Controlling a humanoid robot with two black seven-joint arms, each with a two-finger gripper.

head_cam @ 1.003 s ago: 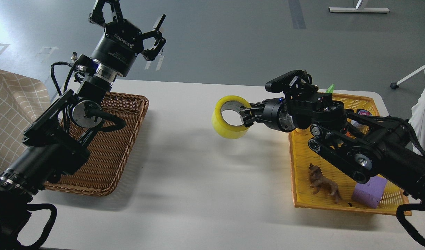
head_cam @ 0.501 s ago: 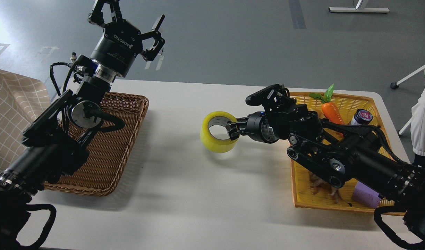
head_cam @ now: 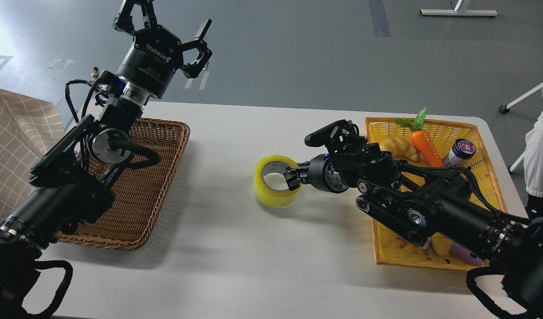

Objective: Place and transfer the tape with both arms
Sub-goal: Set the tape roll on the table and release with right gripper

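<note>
The yellow tape roll [head_cam: 271,191] with a grey-white core is at the middle of the white table [head_cam: 236,248], at or just above its surface. My right gripper [head_cam: 292,177] reaches in from the right and is shut on the roll's right wall, one finger inside the core. My left gripper [head_cam: 165,22] is raised high above the far end of the brown wicker basket [head_cam: 142,195], fingers spread open and empty, far from the tape.
A yellow basket [head_cam: 431,128] at the right holds a toy carrot [head_cam: 424,144], a bread piece [head_cam: 400,148], a small jar [head_cam: 461,149], a purple foam cube [head_cam: 466,258] and a brown toy partly hidden by my right arm. A checked cloth [head_cam: 14,137] lies at far left.
My right arm has carried the tape leftward and down, from above the table near the yellow basket to the table's middle. The left arm has not moved.
</note>
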